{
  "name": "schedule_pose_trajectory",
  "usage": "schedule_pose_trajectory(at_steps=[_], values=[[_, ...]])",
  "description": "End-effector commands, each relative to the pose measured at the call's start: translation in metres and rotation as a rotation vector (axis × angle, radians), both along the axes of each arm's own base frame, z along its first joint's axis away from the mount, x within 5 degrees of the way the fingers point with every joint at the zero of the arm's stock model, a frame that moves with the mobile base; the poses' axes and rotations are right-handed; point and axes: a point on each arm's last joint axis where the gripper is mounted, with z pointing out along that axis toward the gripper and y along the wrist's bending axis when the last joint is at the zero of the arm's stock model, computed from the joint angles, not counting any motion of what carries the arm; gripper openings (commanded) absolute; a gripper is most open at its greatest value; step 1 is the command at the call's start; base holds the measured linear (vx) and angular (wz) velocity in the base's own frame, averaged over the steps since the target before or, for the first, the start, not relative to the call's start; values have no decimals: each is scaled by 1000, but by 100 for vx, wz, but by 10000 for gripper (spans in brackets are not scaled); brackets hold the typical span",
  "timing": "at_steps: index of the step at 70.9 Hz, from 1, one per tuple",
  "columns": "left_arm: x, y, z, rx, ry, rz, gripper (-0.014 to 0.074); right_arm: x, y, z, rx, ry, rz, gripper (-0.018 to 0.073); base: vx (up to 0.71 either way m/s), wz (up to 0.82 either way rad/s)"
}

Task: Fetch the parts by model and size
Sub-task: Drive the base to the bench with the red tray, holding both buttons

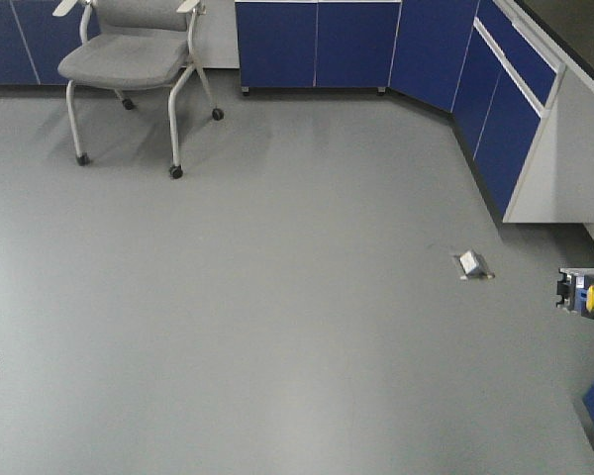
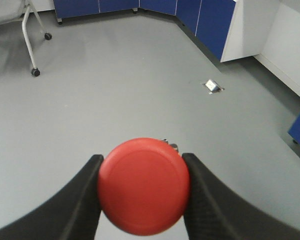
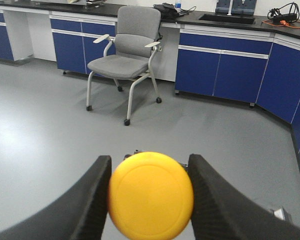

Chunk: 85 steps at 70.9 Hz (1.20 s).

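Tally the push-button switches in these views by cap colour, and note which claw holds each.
red-capped switch: 1, gripped in the left claw
yellow-capped switch: 1, gripped in the right claw
Total: 2

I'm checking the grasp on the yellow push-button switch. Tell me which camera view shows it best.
The right wrist view: the yellow push-button switch fills the centre, its cap clamped in the right gripper. The front view catches it small at the right edge, base visible. The left wrist view misses it.
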Motion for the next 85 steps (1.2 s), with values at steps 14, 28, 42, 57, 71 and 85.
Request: schedule_pose_trajectory(at_steps=[14, 28, 42, 57, 71, 85], values=[[4, -1, 14, -33, -78, 2, -7, 0, 1, 15, 8, -102, 14, -2, 71, -5], [4, -1, 14, -34, -79, 2, -7, 0, 1, 15, 8, -102, 14, -2, 69, -2], [4, -1, 14, -34, -79, 2, -7, 0, 1, 15, 8, -102, 15, -2, 66, 1], [4, -1, 14, -34, -79, 2, -7, 0, 1, 15, 8, -102, 15, -2, 62, 1], [4, -1, 14, -34, -79, 2, -7, 0, 1, 15, 8, -102, 15, -2, 57, 3], [4, -1, 14, -34, -79, 2, -7, 0, 1, 15, 8, -102, 14, -2, 52, 2]])
